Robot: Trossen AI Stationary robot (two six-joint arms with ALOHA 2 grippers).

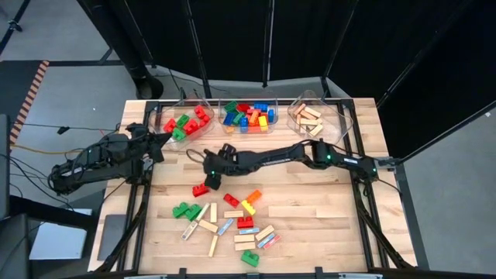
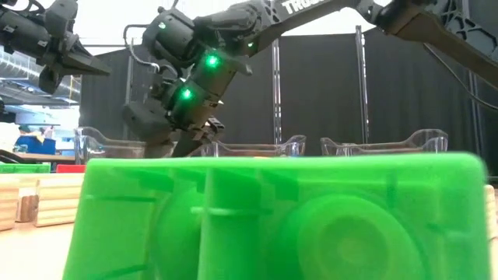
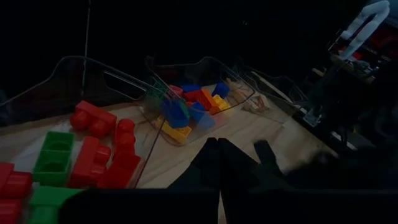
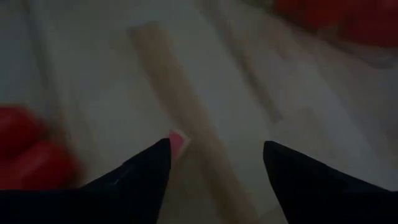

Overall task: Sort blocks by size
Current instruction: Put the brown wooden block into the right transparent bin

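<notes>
Blocks (image 1: 225, 225) scattered loose on near half of worktop (image 1: 310, 225); more sorted in three clear bins (image 1: 249, 116) along far edge. Right gripper (image 1: 211, 177) low over worktop centre, jaws wide apart, holding nothing, red block (image 1: 201, 189) just beside. Left gripper (image 1: 161, 139) near leftmost bin, jaws closed, empty.

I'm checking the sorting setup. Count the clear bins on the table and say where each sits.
3, in a row along the table's far edge: the left bin with red and green bricks, the middle bin with mixed coloured bricks, the right bin with tan wooden bars. None appears hidden.
</notes>
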